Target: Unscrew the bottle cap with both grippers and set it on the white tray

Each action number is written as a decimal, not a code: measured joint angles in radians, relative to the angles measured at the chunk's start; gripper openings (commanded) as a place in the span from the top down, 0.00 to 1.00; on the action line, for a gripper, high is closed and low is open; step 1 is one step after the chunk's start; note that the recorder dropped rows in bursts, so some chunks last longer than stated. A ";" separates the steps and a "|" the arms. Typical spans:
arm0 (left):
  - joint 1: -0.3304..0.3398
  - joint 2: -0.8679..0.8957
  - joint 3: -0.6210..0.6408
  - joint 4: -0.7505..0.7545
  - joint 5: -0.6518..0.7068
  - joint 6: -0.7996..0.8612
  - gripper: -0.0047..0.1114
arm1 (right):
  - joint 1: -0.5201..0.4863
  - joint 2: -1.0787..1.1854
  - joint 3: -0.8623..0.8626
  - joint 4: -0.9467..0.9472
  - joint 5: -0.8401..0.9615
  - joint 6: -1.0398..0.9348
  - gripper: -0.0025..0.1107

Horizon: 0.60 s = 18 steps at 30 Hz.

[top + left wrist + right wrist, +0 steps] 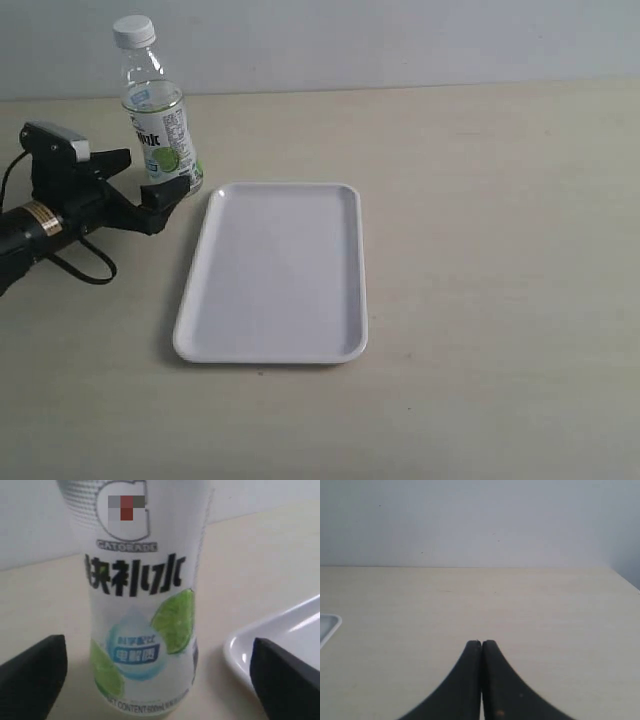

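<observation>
The bottle [160,120] stands upright at the back left of the table, and the white bottle cap [133,31] sits on its neck. My left gripper [150,175] is low beside the bottle's base, open wide. In the left wrist view the labelled bottle [140,605] fills the space ahead between the two black fingers [30,675], and neither finger touches it. The white tray [280,280] lies just right of the bottle with nothing on it. My right gripper [481,642] is shut on nothing above bare table and is out of the exterior view.
A black cable [85,265] loops at the front side of the left arm. One corner of the tray [280,635] lies close to a left finger. A tray corner [327,625] also shows in the right wrist view. A pale wall [400,40] backs the table.
</observation>
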 measured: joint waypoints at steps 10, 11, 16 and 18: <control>0.000 0.072 -0.118 -0.021 0.008 -0.068 0.14 | 0.000 0.000 0.000 0.000 0.000 0.000 0.98; -0.002 0.076 -0.128 -0.021 0.008 -0.070 0.14 | 0.000 0.000 0.000 0.000 0.000 0.000 0.98; -0.035 0.104 -0.172 -0.021 0.008 -0.074 0.14 | 0.000 0.000 0.000 0.000 0.000 0.000 0.98; -0.051 0.114 -0.192 -0.021 0.012 -0.074 0.14 | 0.000 0.000 0.000 0.000 0.000 0.000 0.98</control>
